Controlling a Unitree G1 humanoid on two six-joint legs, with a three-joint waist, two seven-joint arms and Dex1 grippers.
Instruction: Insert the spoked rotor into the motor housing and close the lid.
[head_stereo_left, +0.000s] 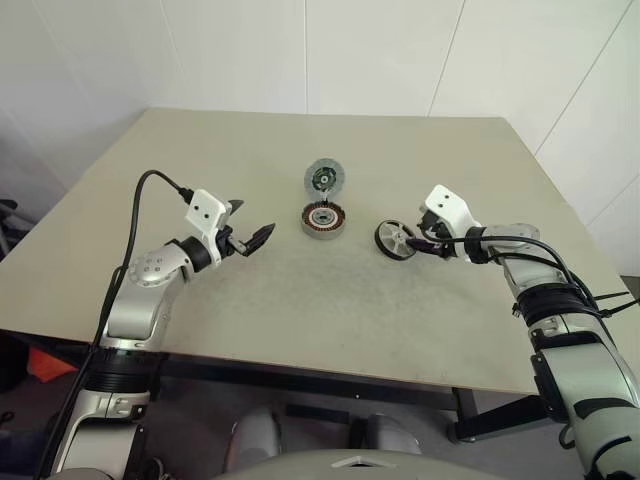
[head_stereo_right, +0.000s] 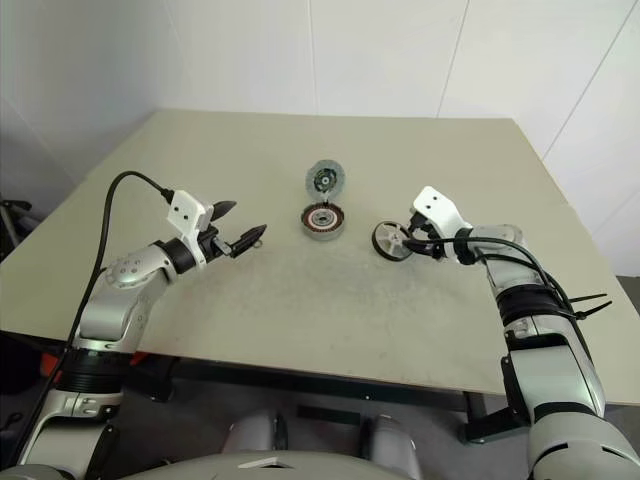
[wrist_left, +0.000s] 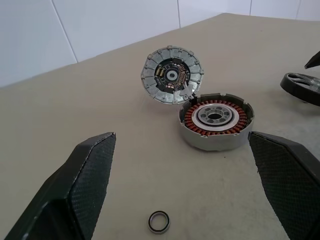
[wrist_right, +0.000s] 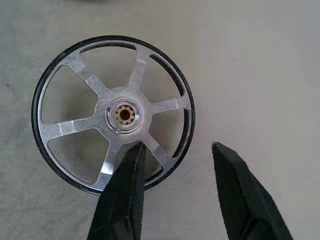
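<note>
Head views: left hand (head_stereo_left: 253, 217) spread wide above the table (head_stereo_left: 300, 300), left of the motor housing (head_stereo_left: 324, 220); lid (head_stereo_left: 324, 177) propped just behind the housing, touching it.

Left wrist: copper windings facing up, small ring (wrist_left: 159, 221) lying nearby.

Right wrist: right hand (wrist_right: 177, 147) parted, straddling the rim of the spoked rotor (wrist_right: 112, 114), not yet pinching.

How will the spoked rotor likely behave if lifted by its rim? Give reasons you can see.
Probably stiff: the spoked rotor looks like metal spokes in a solid ring. Likely light for its size, given the open gaps. Pinched at the rim by the right gripper, it might tilt; on edge, it could roll.
</note>
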